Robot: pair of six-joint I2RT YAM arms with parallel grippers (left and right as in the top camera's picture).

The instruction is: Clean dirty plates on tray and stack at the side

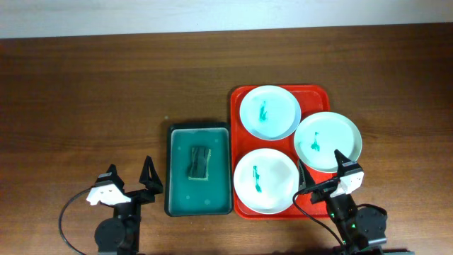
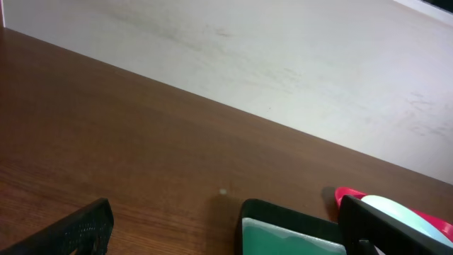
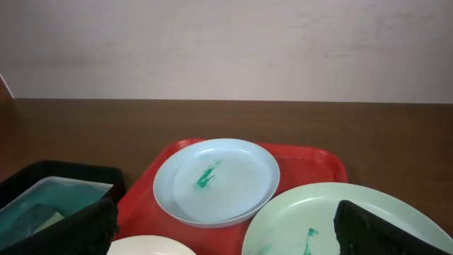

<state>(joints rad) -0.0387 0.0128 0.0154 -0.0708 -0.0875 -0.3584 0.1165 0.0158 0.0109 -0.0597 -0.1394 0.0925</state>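
Observation:
Three pale plates lie on the red tray, each with a teal smear: a far plate, a right plate and a near plate. In the right wrist view the far plate, the right plate and the tray show. My right gripper is open and empty over the tray's near right part, above the right plate's near edge. My left gripper is open and empty over the bare table, left of the teal basin.
A dark-rimmed teal basin with a sponge in it stands left of the tray, touching it; it also shows in the left wrist view. Bare brown table spreads left and far. A pale wall lies behind.

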